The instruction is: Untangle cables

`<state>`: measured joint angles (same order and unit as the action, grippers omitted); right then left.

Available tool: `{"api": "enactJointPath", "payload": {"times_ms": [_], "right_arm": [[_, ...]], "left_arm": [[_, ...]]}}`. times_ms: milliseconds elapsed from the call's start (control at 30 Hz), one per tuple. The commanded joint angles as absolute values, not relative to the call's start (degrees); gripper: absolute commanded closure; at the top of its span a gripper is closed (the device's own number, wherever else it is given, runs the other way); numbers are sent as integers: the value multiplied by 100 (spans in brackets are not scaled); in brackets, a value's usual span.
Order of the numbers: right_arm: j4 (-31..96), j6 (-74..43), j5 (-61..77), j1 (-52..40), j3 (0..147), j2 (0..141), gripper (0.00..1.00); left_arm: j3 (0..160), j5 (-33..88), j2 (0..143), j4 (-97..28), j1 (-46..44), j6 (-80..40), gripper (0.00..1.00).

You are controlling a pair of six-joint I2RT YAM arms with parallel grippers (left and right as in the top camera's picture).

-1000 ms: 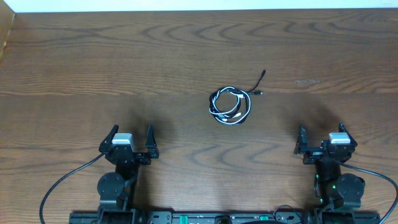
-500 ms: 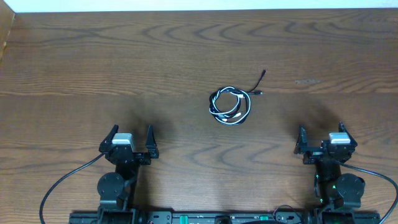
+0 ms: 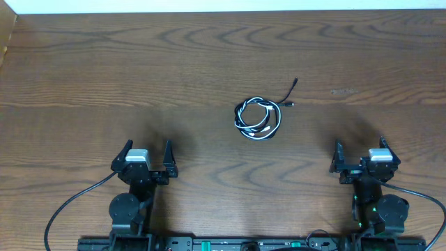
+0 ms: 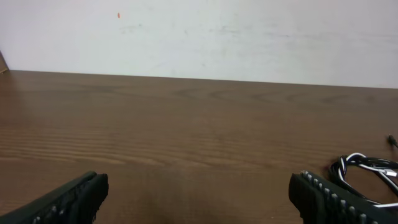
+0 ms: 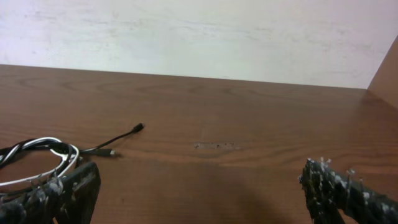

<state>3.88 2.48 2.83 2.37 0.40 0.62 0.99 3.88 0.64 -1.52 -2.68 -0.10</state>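
The cables (image 3: 257, 118), one white and one black, lie as a small tangled coil on the wooden table (image 3: 209, 63), a little right of centre. A black plug end (image 3: 295, 81) sticks out to the upper right. The coil shows at the right edge of the left wrist view (image 4: 367, 171) and at the left edge of the right wrist view (image 5: 37, 158). My left gripper (image 3: 147, 157) is open and empty near the front left. My right gripper (image 3: 361, 153) is open and empty near the front right. Both are well short of the coil.
A pale wall (image 4: 199, 31) stands behind the table's far edge. A wooden side panel (image 5: 387, 68) rises at the right. Thick black arm wires (image 3: 70, 206) run along the front edge.
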Motion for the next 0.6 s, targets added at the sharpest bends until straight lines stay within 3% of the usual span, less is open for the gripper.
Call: {"api": "enactJointPath", "payload": {"times_ms": [0, 333, 567], "right_arm": [[405, 139, 403, 215, 32, 30, 1], [189, -521, 526, 215, 34, 86, 1], [486, -530, 963, 215, 784, 491, 1]], "left_arm": [[23, 381, 60, -379, -266, 38, 2], [207, 589, 84, -121, -266, -134, 2], [2045, 661, 1420, -1122, -266, -134, 2]]}}
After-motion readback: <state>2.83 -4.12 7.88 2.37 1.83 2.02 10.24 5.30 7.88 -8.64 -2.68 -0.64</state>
